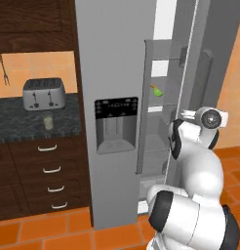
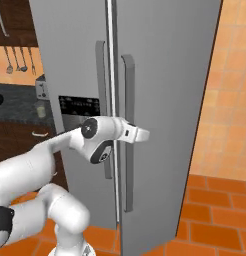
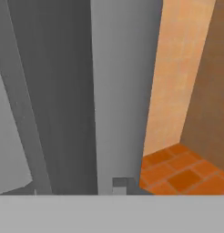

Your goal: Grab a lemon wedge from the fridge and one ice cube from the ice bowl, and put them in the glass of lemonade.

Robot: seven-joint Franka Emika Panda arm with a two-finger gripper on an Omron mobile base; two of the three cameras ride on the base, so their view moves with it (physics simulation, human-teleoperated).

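Steel-grey fridge (image 1: 114,97) fills the middle of the left base view, its right-hand door swung open so the shelves show at centre right. On an upper shelf lies the lemon wedge (image 1: 156,91), a small green point with free shelf space around it. The white arm (image 1: 195,185) rises from the lower right corner, bent, its wrist level with the middle shelves near the open door's edge. At centre left the glass of lemonade (image 1: 48,121) stands on the dark counter (image 1: 24,124) just in front of the toaster (image 1: 43,93), with bare counter on both sides.

From the right base view, the arm comes in from the lower left, forearm level, its hand reaching across the long door handles (image 2: 127,130) at frame centre; orange wall and floor lie open at right.

Through the hand view, grey fridge panels run down the left and centre, floor tiles (image 3: 182,168) at lower right. One dark fingertip (image 3: 119,183) shows at bottom centre; how wide the pincer stands, I cannot tell, nor whether it holds anything
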